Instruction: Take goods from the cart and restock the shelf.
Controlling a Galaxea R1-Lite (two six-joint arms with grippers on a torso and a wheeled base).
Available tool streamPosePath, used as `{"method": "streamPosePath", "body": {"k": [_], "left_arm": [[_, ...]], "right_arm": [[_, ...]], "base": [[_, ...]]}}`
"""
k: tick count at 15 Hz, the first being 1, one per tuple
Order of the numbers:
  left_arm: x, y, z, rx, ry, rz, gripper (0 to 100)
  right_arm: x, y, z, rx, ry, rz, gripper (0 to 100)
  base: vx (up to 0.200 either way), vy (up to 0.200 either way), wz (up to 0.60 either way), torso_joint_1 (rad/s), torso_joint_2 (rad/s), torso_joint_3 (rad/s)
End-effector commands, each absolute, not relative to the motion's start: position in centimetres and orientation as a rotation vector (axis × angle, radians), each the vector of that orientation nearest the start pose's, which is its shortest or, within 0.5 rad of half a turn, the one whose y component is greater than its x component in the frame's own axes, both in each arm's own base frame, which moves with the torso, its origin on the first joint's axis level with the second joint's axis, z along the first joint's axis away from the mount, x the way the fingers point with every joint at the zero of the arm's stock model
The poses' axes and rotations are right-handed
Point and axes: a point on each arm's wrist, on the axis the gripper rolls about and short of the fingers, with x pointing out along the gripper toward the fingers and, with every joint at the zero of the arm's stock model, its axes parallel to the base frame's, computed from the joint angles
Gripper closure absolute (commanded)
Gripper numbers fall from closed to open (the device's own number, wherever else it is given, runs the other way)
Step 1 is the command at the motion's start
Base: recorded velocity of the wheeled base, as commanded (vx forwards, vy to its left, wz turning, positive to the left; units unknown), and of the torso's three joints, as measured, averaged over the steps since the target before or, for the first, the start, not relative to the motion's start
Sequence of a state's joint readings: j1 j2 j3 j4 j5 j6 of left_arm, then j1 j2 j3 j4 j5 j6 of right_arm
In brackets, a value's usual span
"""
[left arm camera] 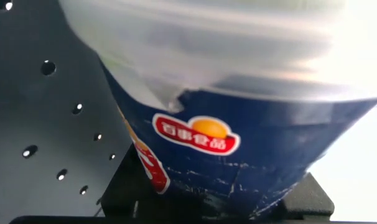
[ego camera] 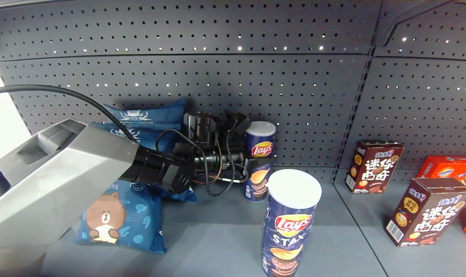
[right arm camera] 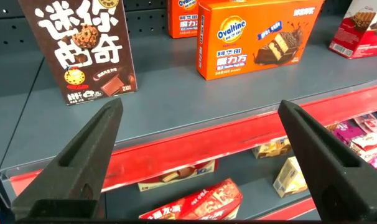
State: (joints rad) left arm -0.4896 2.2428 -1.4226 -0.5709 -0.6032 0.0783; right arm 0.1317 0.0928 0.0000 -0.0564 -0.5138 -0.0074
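Matt perforated metal backboard point(ego camera: 233, 77), glossy chip can point(ego camera: 258, 177) with smooth white plastic lid point(ego camera: 260, 128)

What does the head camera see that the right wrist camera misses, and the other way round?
Head view only: the left gripper closed around the rear chip can, the front chip can, and blue snack bags. Right wrist view only: the open right gripper, the shelf's red edge, and packets on the shelf below. Both: brown cookie boxes and orange boxes on the grey shelf.
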Motion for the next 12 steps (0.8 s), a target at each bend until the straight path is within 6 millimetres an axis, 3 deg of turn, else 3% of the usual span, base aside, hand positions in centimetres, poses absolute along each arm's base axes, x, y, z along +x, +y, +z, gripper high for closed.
{"method": "streamPosePath", "body": {"k": [1,2,3,9,12], "left_arm": [[39.2,-23.0,13.3,0.056,0.229,-1.108,100],[39.2,-23.0,13.2,0.056,0.231,-1.109,100],[39.1,-23.1,13.2,0.056,0.233,-1.113,0],[38.6,-22.8,13.4,0.057,0.221,-1.11,0],[36.9,-21.0,14.9,0.058,0.223,-1.092,0]], "right_arm": [[-1.6,-1.3,8.3,-0.02,0.038,-0.382,0],[-1.6,-1.3,8.3,-0.02,0.038,-0.382,0],[-1.6,-1.3,8.3,-0.02,0.038,-0.382,0],[-1.6,-1.3,8.3,-0.02,0.038,-0.382,0],[-1.6,-1.3,8.3,-0.02,0.038,-0.38,0]], "base": [[0.0,0.0,0.0,0.0,0.0,0.0],[0.0,0.0,0.0,0.0,0.0,0.0],[0.0,0.0,0.0,0.0,0.0,0.0],[0.0,0.0,0.0,0.0,0.0,0.0],[0.0,0.0,0.0,0.0,0.0,0.0]]}}
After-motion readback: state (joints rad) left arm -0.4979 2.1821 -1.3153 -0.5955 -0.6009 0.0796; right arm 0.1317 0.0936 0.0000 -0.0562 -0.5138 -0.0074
